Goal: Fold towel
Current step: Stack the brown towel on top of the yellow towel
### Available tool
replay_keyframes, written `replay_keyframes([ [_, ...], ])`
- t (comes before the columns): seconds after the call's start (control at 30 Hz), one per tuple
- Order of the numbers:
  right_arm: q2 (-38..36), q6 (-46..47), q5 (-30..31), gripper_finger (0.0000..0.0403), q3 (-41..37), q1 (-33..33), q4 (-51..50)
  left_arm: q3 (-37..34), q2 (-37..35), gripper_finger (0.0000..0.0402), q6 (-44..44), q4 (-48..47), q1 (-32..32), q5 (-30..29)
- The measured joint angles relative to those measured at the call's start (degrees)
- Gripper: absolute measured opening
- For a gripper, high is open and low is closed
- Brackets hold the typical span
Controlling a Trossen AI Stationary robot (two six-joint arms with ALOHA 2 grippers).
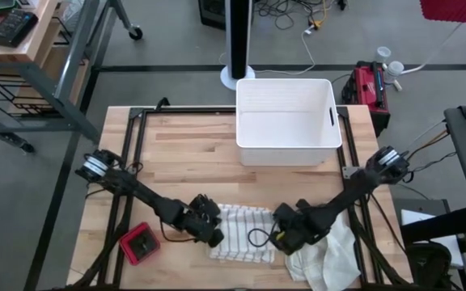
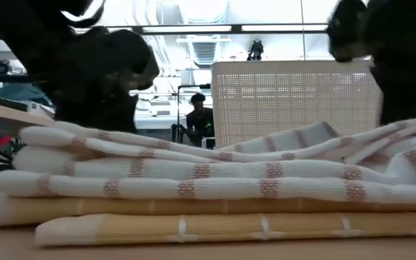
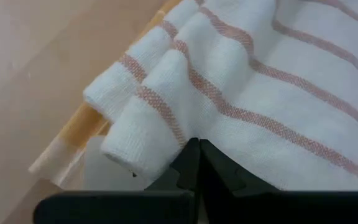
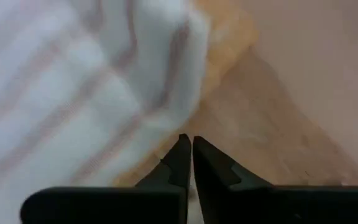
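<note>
Towel [image 1: 241, 232], a soft white weave with thin reddish stripes, is lying bunched in ridges at the wooden table's [image 1: 184, 153] near edge. Left gripper [image 1: 214, 235] is closed and empty at its left edge; right gripper [image 1: 279, 240] is sitting closed beside its right edge, gripping nothing visible. Farther back, a white bin [image 1: 286, 121] is standing.

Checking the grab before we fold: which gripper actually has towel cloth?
Neither gripper: the left's shut fingers are empty at the striped towel. The right gripper closed beside it.

One camera looks straight down on the bench [image 1: 184, 153]; another sits at bench height, close; both wrist cameras look closely at the striped towel [image 1: 241, 233].
</note>
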Motion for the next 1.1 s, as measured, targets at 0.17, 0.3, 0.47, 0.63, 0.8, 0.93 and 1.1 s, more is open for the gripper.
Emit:
replay_keyframes([
  [0.17,-3.13,-3.04,8.94,0.0002,2.33,0.07,0.82,1.66,-1.94,0.0,2.91,0.71,-0.29,-0.51],
  [0.3,-3.62,-7.51,14.92,0.0001,4.45,-1.03,2.09,4.69,-2.27,0.0,8.63,1.22,-0.3,-3.19],
  [0.47,-0.97,-11.75,13.69,0.0001,4.15,-3.08,7.39,6.03,-2.23,0.0,15.73,3.21,1.09,-7.03],
  [0.63,2.3,-12.02,9.99,0.0,4.0,-4.41,8.28,4.71,-2.03,0.0,16.05,4.65,1.71,-5.98],
  [0.8,5.97,-12.44,7.51,0.0,3.69,-6.33,8.0,1.85,-1.88,0.0,14.5,4.85,2.33,-5.44],
  [0.93,8.3,-14.01,2.19,0.0,3.41,-7.77,7.92,-1.25,-1.88,0.0,11.39,4.54,2.3,-2.22],
  [1.1,7.89,-13.38,1.22,0.0,3.49,-7.8,4.89,-4.76,-2.22,0.0,5.22,6.09,2.28,-0.03],
])
